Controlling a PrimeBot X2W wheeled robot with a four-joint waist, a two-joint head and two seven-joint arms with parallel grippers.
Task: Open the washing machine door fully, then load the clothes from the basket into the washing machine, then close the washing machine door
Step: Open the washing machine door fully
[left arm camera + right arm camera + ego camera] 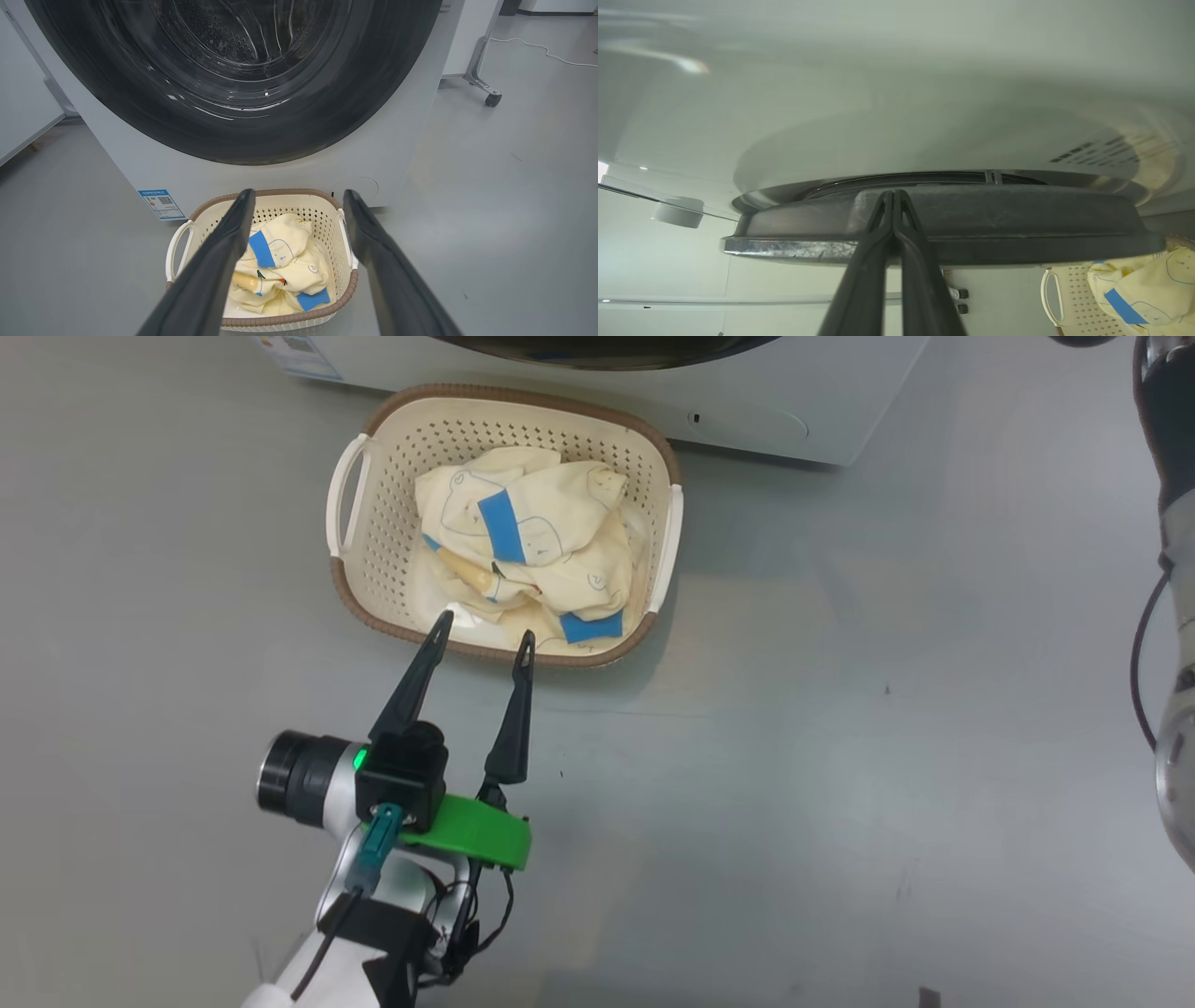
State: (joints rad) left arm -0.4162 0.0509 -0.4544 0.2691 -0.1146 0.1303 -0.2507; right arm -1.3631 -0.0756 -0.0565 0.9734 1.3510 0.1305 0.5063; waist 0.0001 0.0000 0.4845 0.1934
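Observation:
The cream basket stands on the grey floor just before the white washing machine. It holds the clothes, a pale yellow bundle with blue patches. My left gripper is open, its tips over the basket's near rim. In the left wrist view the fingers frame the clothes in the basket, below the glossy black washing machine door, which lies flat against the washing machine. My right gripper is shut, its tips at the door's dark edge.
A blue sticker sits low on the machine's front. A wheeled stand leg and a white cable lie to the machine's right, a white cabinet to its left. My right forearm hangs at the head view's right edge.

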